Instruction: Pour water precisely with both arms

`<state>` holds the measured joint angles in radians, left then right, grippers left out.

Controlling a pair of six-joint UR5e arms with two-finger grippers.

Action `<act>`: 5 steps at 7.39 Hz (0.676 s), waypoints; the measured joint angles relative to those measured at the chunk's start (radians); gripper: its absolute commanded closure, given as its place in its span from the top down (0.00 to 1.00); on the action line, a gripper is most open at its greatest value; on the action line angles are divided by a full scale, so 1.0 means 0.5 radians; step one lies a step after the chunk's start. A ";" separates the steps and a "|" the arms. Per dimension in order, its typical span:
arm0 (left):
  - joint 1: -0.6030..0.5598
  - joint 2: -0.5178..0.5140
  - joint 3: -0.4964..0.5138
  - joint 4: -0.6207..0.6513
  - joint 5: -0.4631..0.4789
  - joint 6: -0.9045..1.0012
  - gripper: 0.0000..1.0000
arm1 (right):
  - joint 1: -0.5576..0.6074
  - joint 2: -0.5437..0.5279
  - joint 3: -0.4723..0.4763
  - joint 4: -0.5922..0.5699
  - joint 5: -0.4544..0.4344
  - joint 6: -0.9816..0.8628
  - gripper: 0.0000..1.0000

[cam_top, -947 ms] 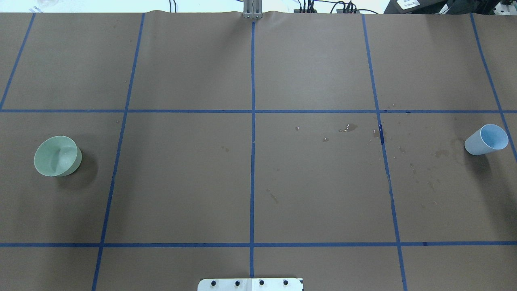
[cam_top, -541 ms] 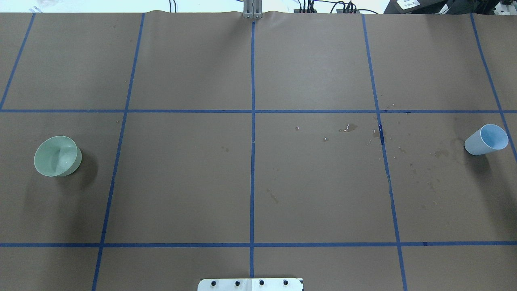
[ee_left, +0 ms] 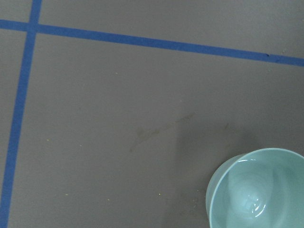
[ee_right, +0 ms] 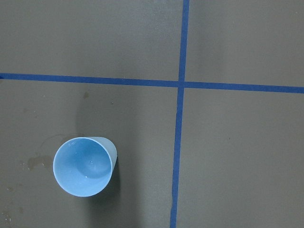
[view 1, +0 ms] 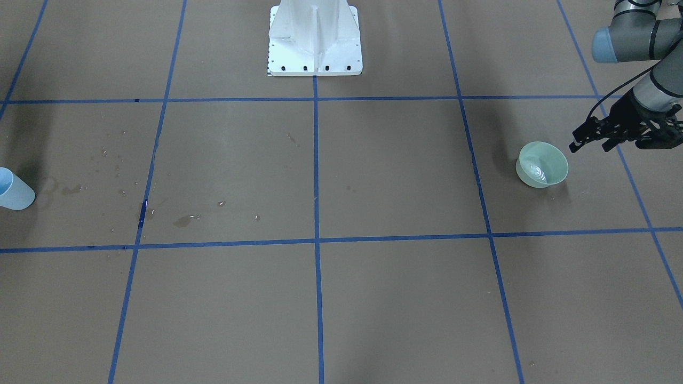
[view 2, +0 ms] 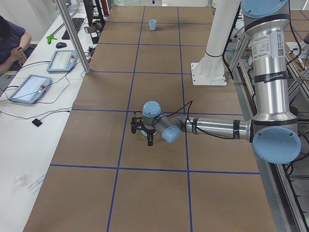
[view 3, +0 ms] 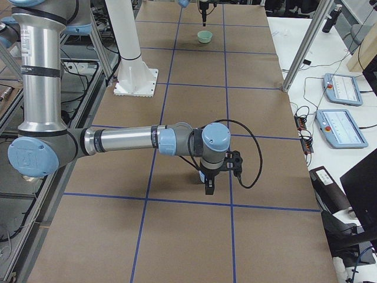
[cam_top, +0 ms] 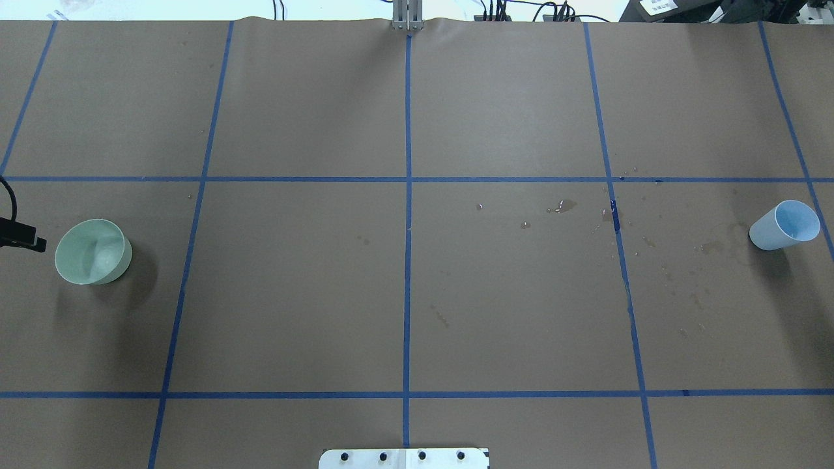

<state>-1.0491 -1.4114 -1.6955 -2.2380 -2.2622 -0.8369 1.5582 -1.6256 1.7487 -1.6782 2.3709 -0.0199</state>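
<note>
A pale green bowl (view 1: 541,165) stands at the table's left end, with water (view 1: 535,172) rippling in its bottom. It also shows in the overhead view (cam_top: 91,251) and the left wrist view (ee_left: 259,190). My left gripper (view 1: 589,145) hovers open and empty beside the bowl's outer side; one finger (cam_top: 29,241) shows at the overhead view's left edge. A light blue cup (cam_top: 782,225) stands at the far right end, directly below the right wrist camera (ee_right: 84,166). My right gripper (view 3: 209,184) shows only in the exterior right view, and it is open.
Spilled drops and wet stains (cam_top: 563,206) lie on the brown paper right of centre. The white pedestal base (view 1: 315,37) stands at the robot's side of the table. Blue tape lines grid the surface. Tablets (view 3: 339,127) lie on the side bench.
My left gripper's finger has come into the overhead view at the left edge, beside the green bowl. The bowl and the cup have not moved.
</note>
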 measured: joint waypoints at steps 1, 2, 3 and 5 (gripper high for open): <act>0.031 -0.022 0.009 -0.002 0.002 -0.002 1.00 | 0.000 -0.002 0.002 0.000 0.000 0.000 1.00; 0.050 -0.054 0.039 -0.002 0.004 -0.001 1.00 | 0.000 -0.003 0.007 0.000 -0.002 -0.001 1.00; 0.059 -0.104 0.096 -0.003 0.005 0.000 0.99 | 0.001 -0.004 0.010 0.000 -0.002 -0.002 1.00; 0.064 -0.180 0.189 -0.006 0.005 0.002 0.99 | 0.001 -0.003 0.012 0.000 -0.001 -0.001 1.00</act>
<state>-1.0170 -1.5014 -1.6008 -2.2409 -2.2596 -0.8361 1.5585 -1.6273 1.7546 -1.6781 2.3706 -0.0205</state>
